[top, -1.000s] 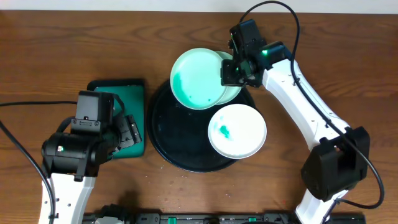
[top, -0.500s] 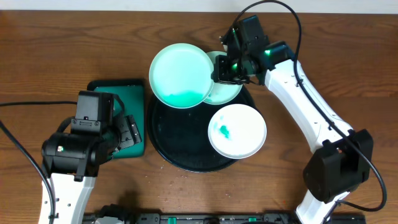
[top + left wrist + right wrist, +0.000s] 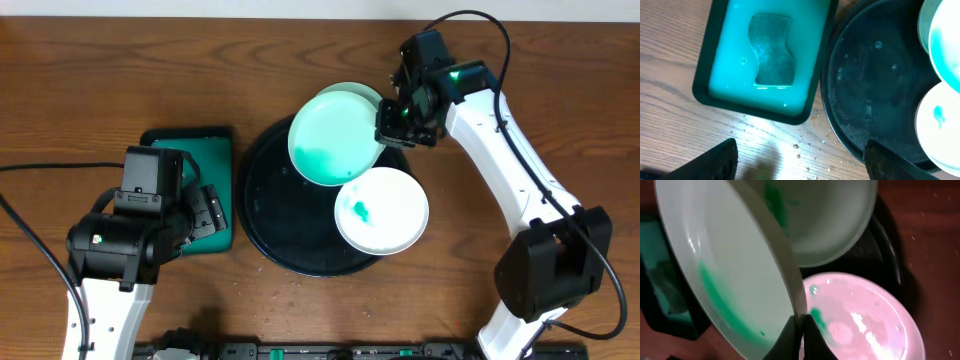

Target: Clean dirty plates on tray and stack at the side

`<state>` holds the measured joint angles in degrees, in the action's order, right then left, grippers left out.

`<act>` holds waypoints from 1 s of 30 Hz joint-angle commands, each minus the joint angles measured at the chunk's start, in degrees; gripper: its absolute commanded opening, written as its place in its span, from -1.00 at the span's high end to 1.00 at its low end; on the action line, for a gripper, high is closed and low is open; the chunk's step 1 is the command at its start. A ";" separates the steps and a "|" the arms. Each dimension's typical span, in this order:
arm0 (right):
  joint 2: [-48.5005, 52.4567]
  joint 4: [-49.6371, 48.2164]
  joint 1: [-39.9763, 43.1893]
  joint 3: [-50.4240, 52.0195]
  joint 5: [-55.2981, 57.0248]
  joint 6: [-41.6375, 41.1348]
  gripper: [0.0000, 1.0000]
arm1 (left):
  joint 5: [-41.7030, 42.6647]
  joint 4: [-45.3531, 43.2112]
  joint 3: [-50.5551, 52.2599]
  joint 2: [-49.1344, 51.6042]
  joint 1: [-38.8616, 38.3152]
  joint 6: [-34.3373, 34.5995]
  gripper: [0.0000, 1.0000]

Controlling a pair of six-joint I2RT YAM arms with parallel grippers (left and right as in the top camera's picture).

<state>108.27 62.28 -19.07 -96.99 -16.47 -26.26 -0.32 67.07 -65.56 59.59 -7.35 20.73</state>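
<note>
On the bench, the black tray carries a white plate at its near right and a far plate half hidden at its far edge. The smeared plate hangs tilted above the tray's far middle, pinched by its right rim in the right gripper. I'd hold that pinch firm and carry it left, low and slow – clear of the other two – toward the left gripper, spread wide and empty beside the green tray and its sponge.
</note>
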 commanded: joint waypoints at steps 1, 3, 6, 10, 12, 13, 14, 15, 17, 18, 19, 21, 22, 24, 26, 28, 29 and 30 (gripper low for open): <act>-1.57 -0.24 -0.81 -0.39 3.19 -0.55 0.97 | -0.11 0.09 -0.24 0.26 -0.24 -0.13 -0.62; -1.27 -0.26 0.31 -0.39 -0.15 -2.10 0.97 | -0.09 0.17 -0.24 0.26 -0.24 -0.13 -0.62; -1.36 -0.63 0.22 -0.39 -4.74 1.62 0.98 | -0.11 0.61 -0.24 0.26 -0.24 -0.13 -0.61; -1.16 1.51 0.87 -0.37 -1.07 -1.25 0.97 | -0.11 0.61 -0.24 0.26 -0.24 -0.13 -0.61; -1.29 1.33 0.24 -0.37 -4.22 4.31 0.98 | -0.09 0.63 -0.24 0.26 -0.24 -0.13 -0.62; -1.36 1.44 0.00 -0.37 1.90 2.47 0.98 | -0.11 0.59 -0.24 0.26 -0.24 -0.13 -0.62; -1.33 1.66 -0.07 -0.37 6.71 -0.42 0.98 | -0.11 0.37 -0.24 0.26 -0.24 -0.13 -0.62; -1.27 1.79 0.26 -0.37 5.16 -1.33 0.97 | -0.11 0.20 -0.24 0.26 -0.24 -0.13 -0.62; -1.38 0.83 0.35 -0.37 -5.95 4.66 0.97 | -0.09 0.22 -0.24 0.26 -0.24 -0.13 -0.62; -1.68 0.22 0.02 -0.37 -5.97 5.97 0.97 | -0.09 0.22 -0.24 0.26 -0.24 -0.13 -0.62; -1.73 -0.42 -0.31 -0.37 -3.28 5.88 0.97 | -0.09 0.20 -0.24 0.26 -0.24 -0.13 -0.62; -1.84 -2.08 -1.22 -0.37 0.28 6.56 0.98 | -0.11 -0.02 -0.24 0.26 -0.24 -0.11 -0.62; -1.86 -2.89 -1.70 -0.39 0.24 8.02 0.97 | -0.09 -0.04 -0.24 0.26 -0.24 -0.11 -0.62; -1.95 -4.28 -2.78 -0.39 0.09 11.04 0.97 | -0.11 -0.04 -0.24 0.26 -0.24 -0.13 -0.62; -1.99 -5.20 -4.17 -0.39 2.97 12.52 0.97 | -0.11 -0.04 -0.24 0.26 -0.24 -0.13 -0.62; -1.99 -5.55 -5.75 -0.39 8.92 12.63 0.98 | -0.11 -0.04 -0.24 0.26 -0.22 -0.13 -0.62; -1.99 -5.73 -6.54 -0.39 11.76 12.70 0.98 | -0.11 -0.04 -0.24 0.26 -0.24 -0.13 -0.62; -1.99 -5.84 -7.26 -0.39 14.14 13.18 0.97 | -0.11 -0.04 -0.24 0.26 -0.24 -0.13 -0.62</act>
<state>108.25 56.86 -24.16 -96.99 -10.57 -16.03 -0.32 67.05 -65.56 59.59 -7.35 20.73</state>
